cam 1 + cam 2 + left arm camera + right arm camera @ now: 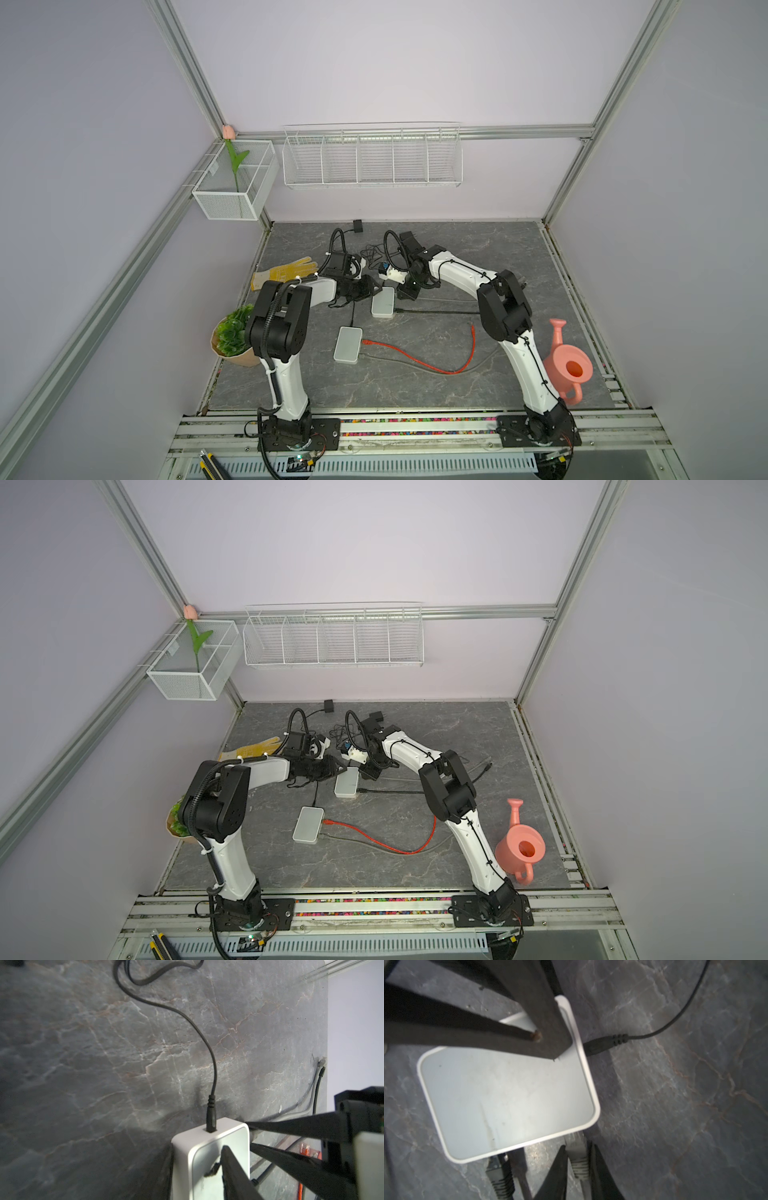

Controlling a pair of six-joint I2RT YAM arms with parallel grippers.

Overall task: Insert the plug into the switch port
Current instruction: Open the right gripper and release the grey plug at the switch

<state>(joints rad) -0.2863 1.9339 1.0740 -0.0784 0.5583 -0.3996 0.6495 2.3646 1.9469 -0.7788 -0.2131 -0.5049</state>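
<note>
The white switch (pixel 383 303) (pixel 347 782) lies flat on the grey table, with a black power lead (pixel 602 1043) in one side. My right gripper (pixel 577 1146) (pixel 405 296) is shut on the grey plug (pixel 578 1159). The plug's nose meets the switch's port edge; the port itself is hidden. A dark plug (pixel 497 1169) sits in the same edge beside it. My left gripper (pixel 376 287) reaches in from the left with its jaws apart. One of its fingers (pixel 232 1172) rests on the switch's top.
A second white switch (pixel 348 344) lies nearer the front with a red cable (pixel 415 362) in it. A pink watering can (pixel 567 368) stands at the right, a potted plant (pixel 232 336) and a yellow glove (pixel 286 270) at the left. Loose black leads (pixel 374 253) lie behind the grippers.
</note>
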